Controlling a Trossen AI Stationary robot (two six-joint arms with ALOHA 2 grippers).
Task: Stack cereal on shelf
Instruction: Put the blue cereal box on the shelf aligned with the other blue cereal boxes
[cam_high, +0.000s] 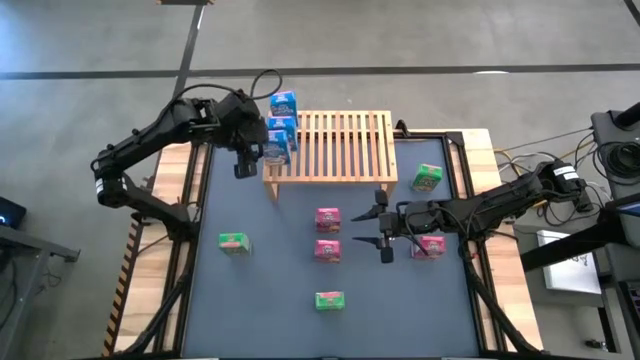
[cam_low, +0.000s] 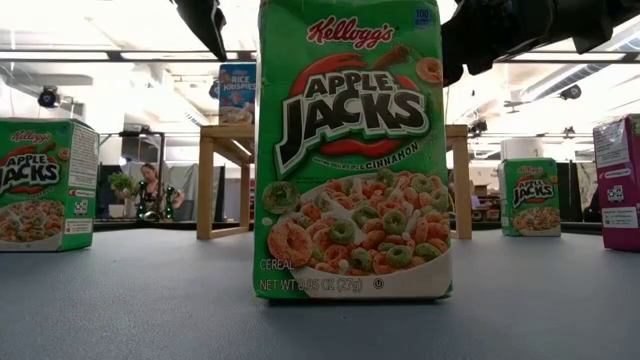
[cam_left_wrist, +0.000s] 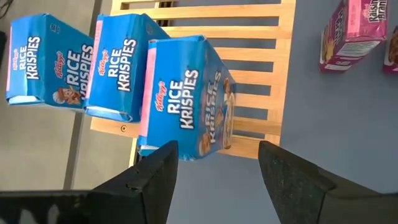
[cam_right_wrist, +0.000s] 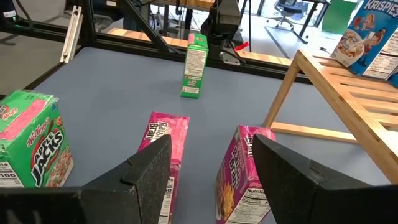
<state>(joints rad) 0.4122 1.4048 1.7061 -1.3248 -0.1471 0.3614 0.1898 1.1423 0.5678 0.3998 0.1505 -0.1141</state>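
We see three blue cereal boxes (cam_high: 280, 128) in a row on the left end of the shelf (cam_high: 340, 148). The left end effector (cam_high: 245, 160) hovers just beside the nearest one, fingers parted and empty. Three pink boxes (cam_high: 327, 218) and three green boxes (cam_high: 427, 178) stand on the worktop (cam_high: 270, 290). The right end effector (cam_high: 384, 228) hangs open near two pink boxes, holding nothing.
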